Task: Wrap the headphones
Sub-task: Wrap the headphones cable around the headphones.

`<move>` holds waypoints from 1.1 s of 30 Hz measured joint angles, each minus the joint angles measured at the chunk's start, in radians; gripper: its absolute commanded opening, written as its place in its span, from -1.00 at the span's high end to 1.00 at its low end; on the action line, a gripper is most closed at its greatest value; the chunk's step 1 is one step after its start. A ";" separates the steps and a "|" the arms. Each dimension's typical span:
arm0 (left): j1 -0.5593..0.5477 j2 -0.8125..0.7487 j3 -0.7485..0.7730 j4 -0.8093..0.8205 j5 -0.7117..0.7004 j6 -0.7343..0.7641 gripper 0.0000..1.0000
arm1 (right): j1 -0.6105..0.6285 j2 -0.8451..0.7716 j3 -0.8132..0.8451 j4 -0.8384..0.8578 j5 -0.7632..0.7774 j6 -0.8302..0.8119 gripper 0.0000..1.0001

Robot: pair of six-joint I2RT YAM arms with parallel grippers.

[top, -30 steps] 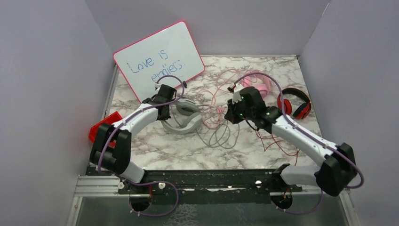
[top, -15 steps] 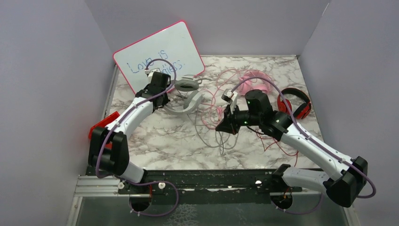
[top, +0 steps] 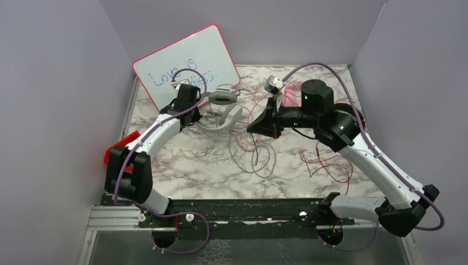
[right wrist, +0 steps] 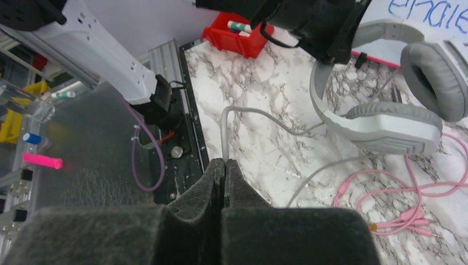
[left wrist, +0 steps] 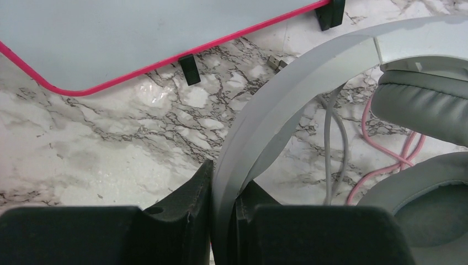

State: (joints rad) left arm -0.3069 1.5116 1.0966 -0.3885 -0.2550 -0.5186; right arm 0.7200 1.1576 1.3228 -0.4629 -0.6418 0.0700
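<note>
ok so nearest the arm bases the marble tabletop point(top: 187, 165) has loose loops of grey cable point(top: 259, 160) lying on it, with a thin red cable point(top: 325, 165) scribbled out to the right and a red bin point(top: 118, 149) sitting off the left edge. a bit further in, the right pincer point(right wrist: 223, 165) is clenched tight on that grey cable, which rises from between the pads and bends away toward the grey headphones point(right wrist: 386, 127). in the overhead view that pincer is up off the surface and pointing left across the middle. a pink cable point(right wrist: 397, 190) snakes over the marble right by the grey pair. over on the left, the left pincer point(left wrist: 223, 204) is grasping the grey headphones by the headband, band squeezed between its two pads, cups hanging out to its right, the whole pair near the back left of the tabletop. the pink headphones point(top: 290, 98) sit further back, mostly hidden behind the right wrist. at the very back a pink-framed whiteboard point(top: 187, 63) with blue writing leans on the wall, just beyond the grey pair
</note>
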 measured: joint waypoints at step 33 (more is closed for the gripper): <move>0.004 -0.138 0.057 -0.243 0.345 0.254 1.00 | 0.001 0.192 0.325 -0.105 0.586 -0.440 0.99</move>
State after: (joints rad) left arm -0.3031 1.3735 1.1538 -0.6319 0.0902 -0.2642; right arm 0.7208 1.3499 1.6482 -0.5674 -0.0555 -0.3698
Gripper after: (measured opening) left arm 0.168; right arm 0.011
